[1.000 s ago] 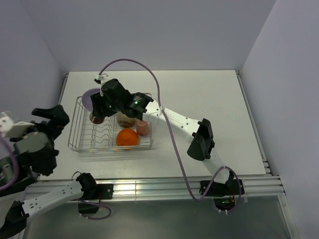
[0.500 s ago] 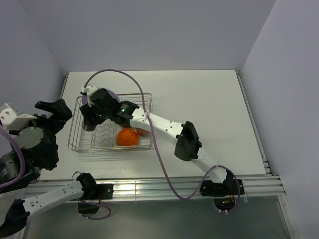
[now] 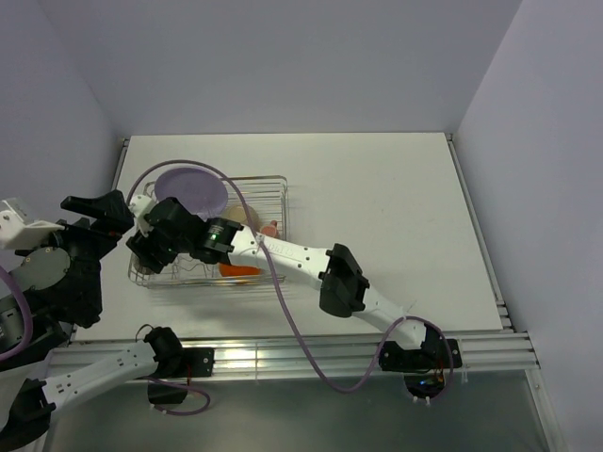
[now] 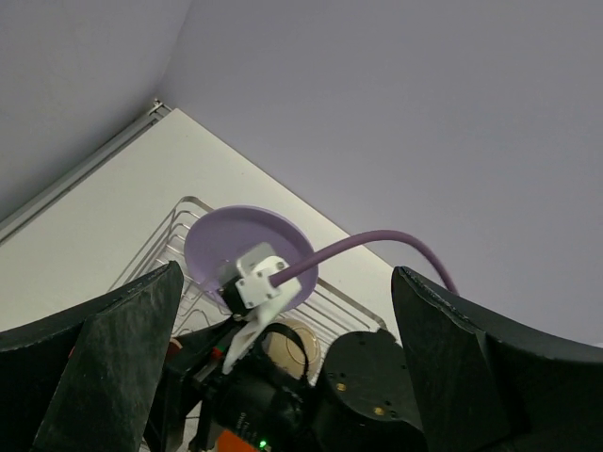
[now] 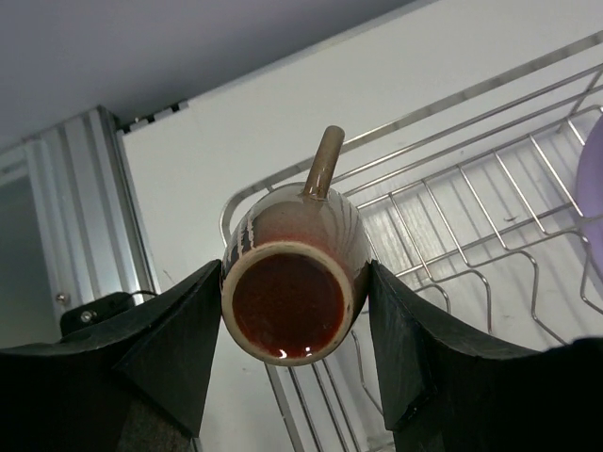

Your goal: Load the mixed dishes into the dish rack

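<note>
Lilac plate (image 3: 191, 191): one; dark cup (image 5: 292, 282): one.

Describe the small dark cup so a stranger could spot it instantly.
Find the silvery wire dish rack on the left of the white table. At its left end, the right arm's fingers clamp a small glossy brown cup. It is the only dish held aloft, tipped sideways, reddish-brown inside.

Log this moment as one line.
right gripper: shut on small dark cup, cup on its side | position: over dish rack left end | left gripper: open, empty | lilac plate: in rack
</note>
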You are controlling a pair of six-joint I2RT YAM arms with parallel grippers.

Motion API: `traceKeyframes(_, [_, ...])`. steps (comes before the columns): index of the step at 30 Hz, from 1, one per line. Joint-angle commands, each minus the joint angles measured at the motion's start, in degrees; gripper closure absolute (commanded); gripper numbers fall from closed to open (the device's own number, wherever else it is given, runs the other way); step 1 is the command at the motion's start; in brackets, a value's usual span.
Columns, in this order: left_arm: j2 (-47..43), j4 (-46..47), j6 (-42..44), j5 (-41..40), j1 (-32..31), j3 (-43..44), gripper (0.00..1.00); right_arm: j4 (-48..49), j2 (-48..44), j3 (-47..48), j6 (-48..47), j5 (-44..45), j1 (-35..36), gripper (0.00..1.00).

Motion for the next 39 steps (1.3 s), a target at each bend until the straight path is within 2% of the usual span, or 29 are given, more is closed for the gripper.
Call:
traceKeyframes(1, [0.60,-0.02,-0.36,2.03,0.19,1.95,0.01,4.12,0.69,3.16,-2.77,0.76,-0.30,1.00])
traceKeyframes(22, [0.78,1.04,-0.79,4.93,0.19,0.99,0.01,4.99,6.40,5.00,-7.25,6.03,-0.56,1.00])
traceKeyframes(39, [-0.10,1.38,-1.06,5.63,0.19,0.11,0.01,5.70,8.77,5.35,-7.78,6.47,-0.65,0.98])
